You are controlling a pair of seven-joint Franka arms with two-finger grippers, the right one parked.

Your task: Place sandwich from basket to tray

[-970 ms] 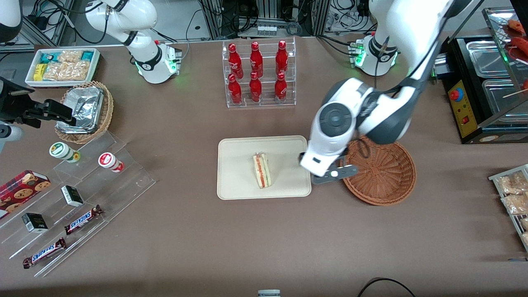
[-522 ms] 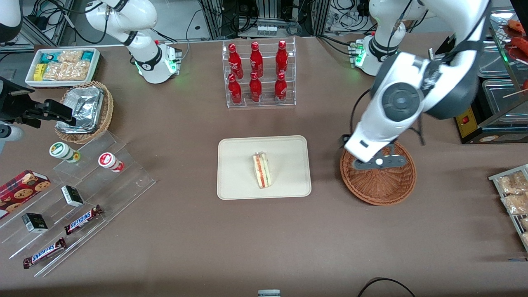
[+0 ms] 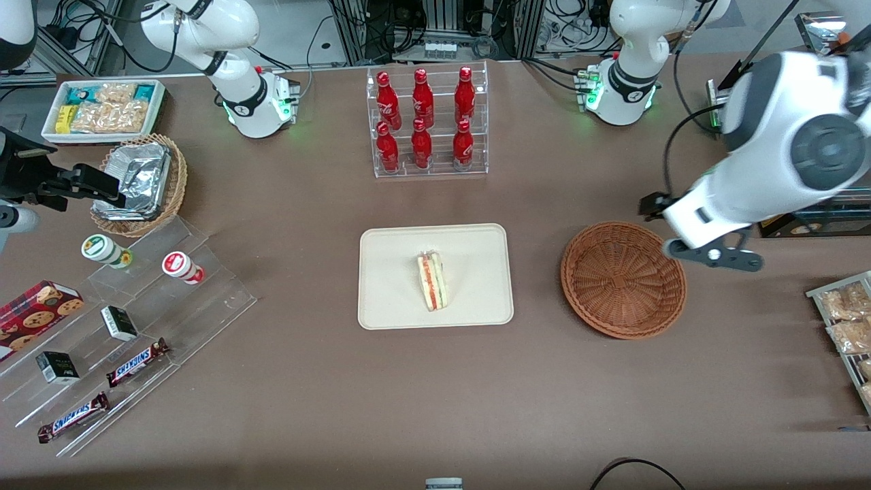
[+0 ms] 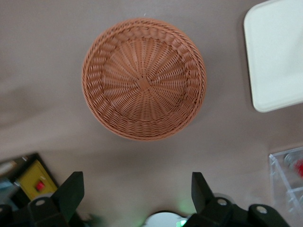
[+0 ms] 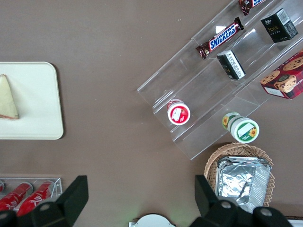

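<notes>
On the tray (image 3: 391, 303), near its middle, the sandwich (image 3: 432, 280) lies with its striped filling edge showing, well apart from the end effector (image 4: 137, 194). That end effector hangs above the bench (image 3: 408, 395) toward the working arm's end, fingers (image 4: 71, 191) spread with nothing between them (their tips show at the bottom of the wrist view), just beside the bare wicker basket (image 3: 622, 279).

Legible text: "SNICKERS" on two chocolate bars on the clear stepped stand, upper bar (image 3: 137, 362), lower bar (image 3: 73, 416); the upper one also reads in the right wrist view (image 5: 222, 37). Small black box (image 5: 279, 25) print unreadable. Other labels too small.
</notes>
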